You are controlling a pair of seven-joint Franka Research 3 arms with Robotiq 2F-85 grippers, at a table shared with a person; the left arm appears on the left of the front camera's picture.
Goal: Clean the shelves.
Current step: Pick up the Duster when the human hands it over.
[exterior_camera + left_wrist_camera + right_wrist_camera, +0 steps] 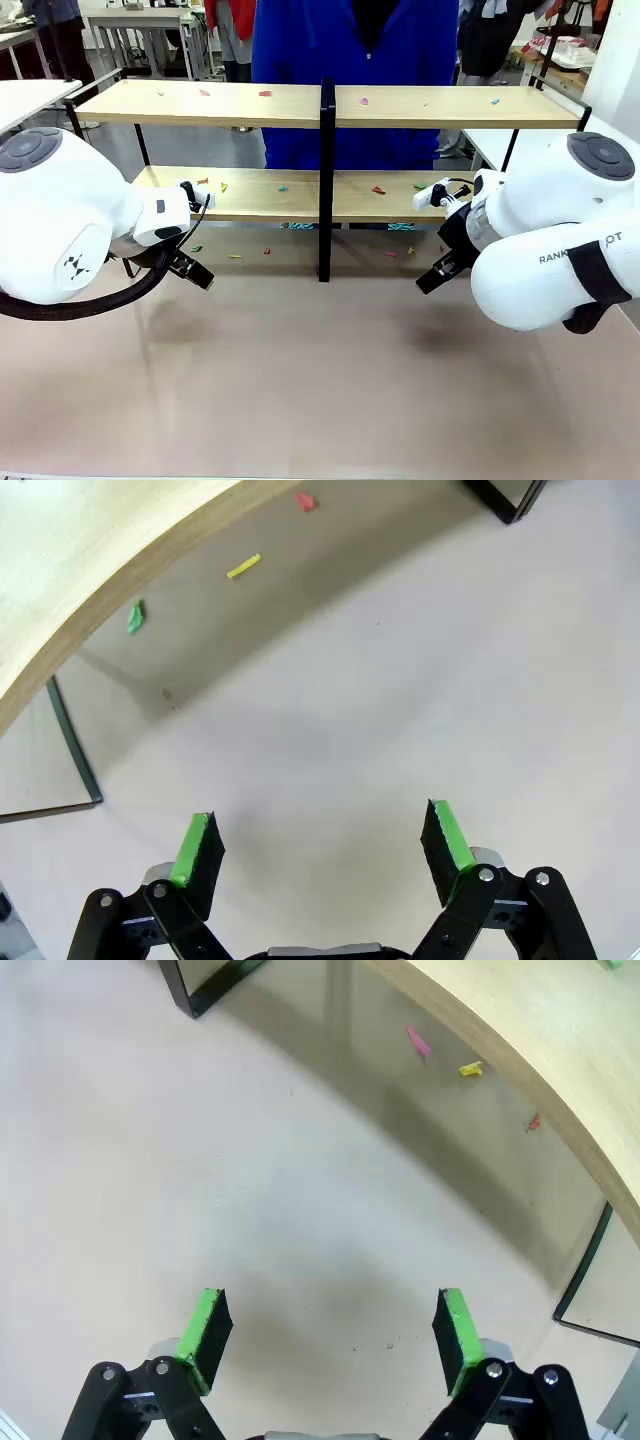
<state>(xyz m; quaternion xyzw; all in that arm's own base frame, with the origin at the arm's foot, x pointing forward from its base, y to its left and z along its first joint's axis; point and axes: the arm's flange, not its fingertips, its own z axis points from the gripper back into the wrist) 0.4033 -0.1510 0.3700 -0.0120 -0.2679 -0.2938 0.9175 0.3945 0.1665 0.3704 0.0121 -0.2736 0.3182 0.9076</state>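
The shelves are two long pale boards, upper [230, 105] and lower [260, 195], in a black-framed rack with a centre post [327, 180]. Small coloured scraps lie on both boards and on the tabletop under the rack. My left gripper [198, 274] hangs low in front of the rack's left half. In its wrist view the left gripper [322, 848] is open over bare tabletop, holding nothing. My right gripper [432, 278] hangs in front of the rack's right half. It is also open and holds nothing [330, 1330]. The lower board's edge [60, 580] [540, 1030] curves past both wrist views.
A person in a blue top [350, 50] stands behind the rack. On the tabletop under the lower board lie green [135, 617], yellow [243, 567] and red [305, 500] scraps, and pink [418, 1042], yellow [470, 1069] and red [534, 1121] ones. The tan tabletop [320, 380] stretches toward me.
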